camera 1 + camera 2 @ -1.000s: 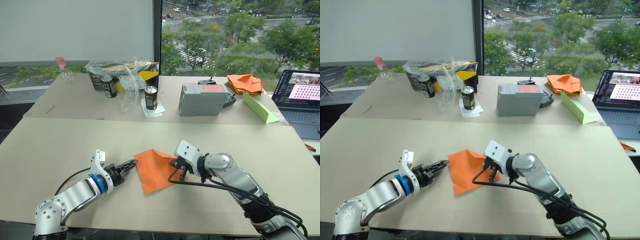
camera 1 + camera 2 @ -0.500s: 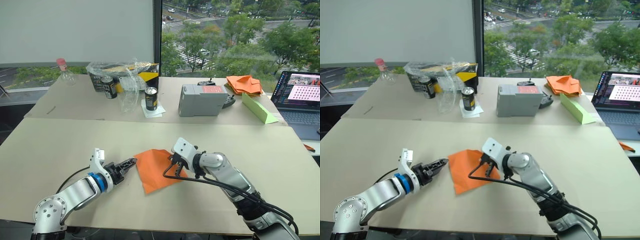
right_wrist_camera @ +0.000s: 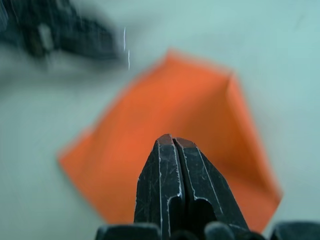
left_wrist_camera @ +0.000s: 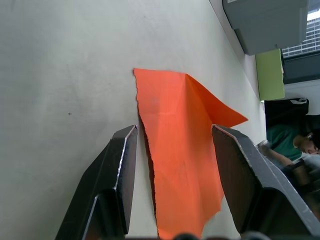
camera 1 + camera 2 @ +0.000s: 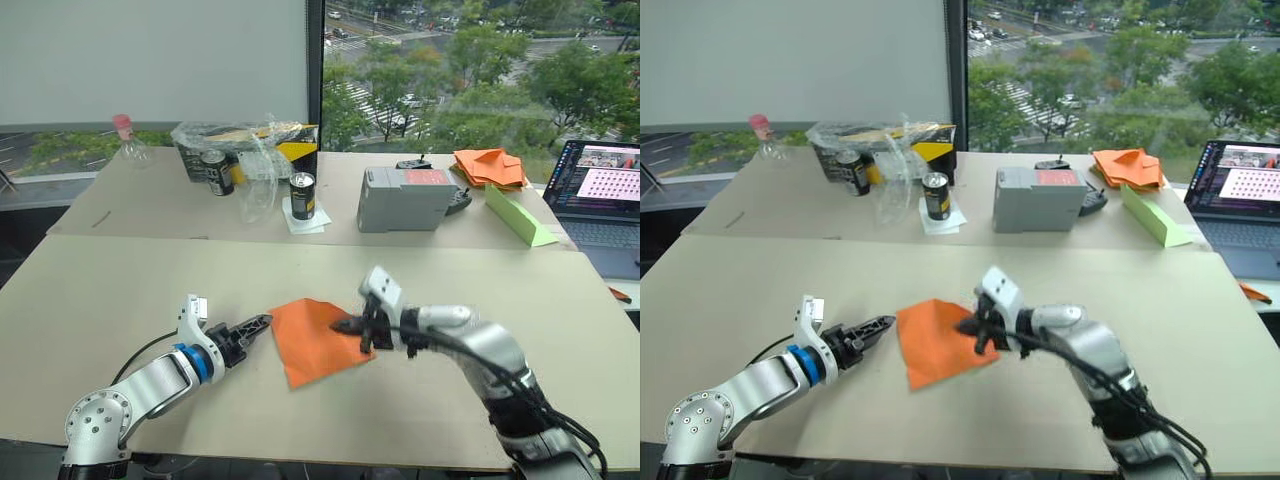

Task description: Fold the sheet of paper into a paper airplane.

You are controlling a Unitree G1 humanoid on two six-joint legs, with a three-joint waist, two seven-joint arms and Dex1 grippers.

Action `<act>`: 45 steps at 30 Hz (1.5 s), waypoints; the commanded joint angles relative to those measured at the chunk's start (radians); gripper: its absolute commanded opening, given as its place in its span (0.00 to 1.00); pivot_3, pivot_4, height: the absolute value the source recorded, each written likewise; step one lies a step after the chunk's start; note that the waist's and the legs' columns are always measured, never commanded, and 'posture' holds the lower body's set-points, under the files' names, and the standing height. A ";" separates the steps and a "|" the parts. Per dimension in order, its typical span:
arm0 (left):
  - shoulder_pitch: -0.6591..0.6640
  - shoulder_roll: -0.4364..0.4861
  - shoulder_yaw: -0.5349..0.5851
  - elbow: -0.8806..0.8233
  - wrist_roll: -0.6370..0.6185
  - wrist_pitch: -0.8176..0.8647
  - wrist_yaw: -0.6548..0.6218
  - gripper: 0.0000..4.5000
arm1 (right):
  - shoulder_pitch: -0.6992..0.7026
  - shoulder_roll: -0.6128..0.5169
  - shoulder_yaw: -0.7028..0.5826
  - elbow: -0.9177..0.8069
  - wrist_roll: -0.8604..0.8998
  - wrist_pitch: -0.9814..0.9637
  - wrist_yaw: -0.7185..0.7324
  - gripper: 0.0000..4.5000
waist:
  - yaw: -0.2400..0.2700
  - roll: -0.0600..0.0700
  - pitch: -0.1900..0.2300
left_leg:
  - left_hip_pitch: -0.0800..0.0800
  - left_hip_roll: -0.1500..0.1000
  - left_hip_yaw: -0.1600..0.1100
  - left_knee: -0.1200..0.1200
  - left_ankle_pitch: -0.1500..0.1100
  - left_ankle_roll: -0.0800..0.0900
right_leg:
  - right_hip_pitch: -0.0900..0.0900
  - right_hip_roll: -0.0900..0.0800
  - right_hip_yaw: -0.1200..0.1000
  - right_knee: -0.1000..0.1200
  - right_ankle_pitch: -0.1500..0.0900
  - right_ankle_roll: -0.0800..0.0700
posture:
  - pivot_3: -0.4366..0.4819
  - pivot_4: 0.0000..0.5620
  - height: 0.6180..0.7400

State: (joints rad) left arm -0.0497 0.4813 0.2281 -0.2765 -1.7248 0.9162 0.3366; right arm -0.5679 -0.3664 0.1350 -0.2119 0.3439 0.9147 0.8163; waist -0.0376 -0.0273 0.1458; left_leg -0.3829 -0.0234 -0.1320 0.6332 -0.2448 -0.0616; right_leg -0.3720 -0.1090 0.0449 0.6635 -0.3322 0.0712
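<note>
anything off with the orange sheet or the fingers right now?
Mildly. The sheet of paper doesn't lie flat: one folded flap stands up along a crease, and its edge by the left gripper looks ragged. That gripper's fingers are open astride that edge; the right gripper is shut above the sheet. Nothing spilled.

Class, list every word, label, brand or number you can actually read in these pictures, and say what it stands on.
No text can be read.
Two dark drink cans: printing too small.
Grey box's red label: blurred.
Open laptop's screen: pink grid, no legible characters.
Yellow-and-black carton under clear plastic: no legible print.
Bright-orange sheet of paper: plain.
</note>
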 commanded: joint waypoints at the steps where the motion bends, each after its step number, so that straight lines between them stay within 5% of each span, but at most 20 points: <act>1: 0.002 0.014 0.006 -0.024 -0.017 -0.013 -0.012 0.55 | -0.049 0.031 -0.083 0.059 0.040 0.010 -0.064 0.00 | 0.002 0.000 0.000 | 0.000 0.000 0.000 0.000 0.000 0.000 | 0.000 0.000 0.000 0.000 0.000 0.000 | 0.48 0.27 1.00; 16: 0.030 0.033 0.007 -0.038 -0.026 -0.015 -0.012 0.55 | 0.048 -0.005 0.141 0.104 -0.086 -0.142 -0.063 0.00 | -0.008 0.000 0.000 | -0.005 0.000 0.002 0.000 0.001 -0.001 | -0.007 0.000 0.001 0.002 0.000 0.000 | 0.48 0.27 1.00; 38: 0.001 0.062 -0.012 0.087 0.019 0.013 0.015 0.55 | 0.077 -0.011 0.151 0.082 -0.117 -0.154 -0.087 0.00 | -0.005 0.000 0.000 | 0.000 0.000 0.001 0.001 0.001 -0.001 | -0.001 0.000 0.001 0.003 0.000 0.000 | 0.48 0.27 1.00; 44: -0.020 0.094 -0.012 0.094 0.054 0.039 -0.025 0.95 | 0.092 -0.011 0.152 0.061 -0.115 -0.143 -0.097 0.00 | -0.007 0.000 0.000 | 0.002 0.001 0.001 0.001 0.001 -0.001 | 0.000 0.000 0.001 0.003 0.000 0.000 | 0.48 0.27 1.00; 45: -0.024 0.099 -0.012 0.098 0.065 0.041 -0.033 0.95 | 0.093 -0.011 0.152 0.060 -0.115 -0.142 -0.098 0.00 | -0.008 0.000 0.000 | 0.002 0.001 0.001 0.000 0.001 -0.001 | 0.000 0.001 0.001 0.003 0.000 0.000 | 0.48 0.27 1.00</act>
State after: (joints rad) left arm -0.0862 0.5613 0.2131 -0.2183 -1.7205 0.9554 0.2914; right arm -0.4749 -0.3743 0.2979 -0.1141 0.2201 0.7696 0.7183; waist -0.0453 -0.0269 0.1456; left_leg -0.3805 -0.0227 -0.1311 0.6336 -0.2444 -0.0622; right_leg -0.3720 -0.1084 0.0457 0.6665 -0.3322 0.0711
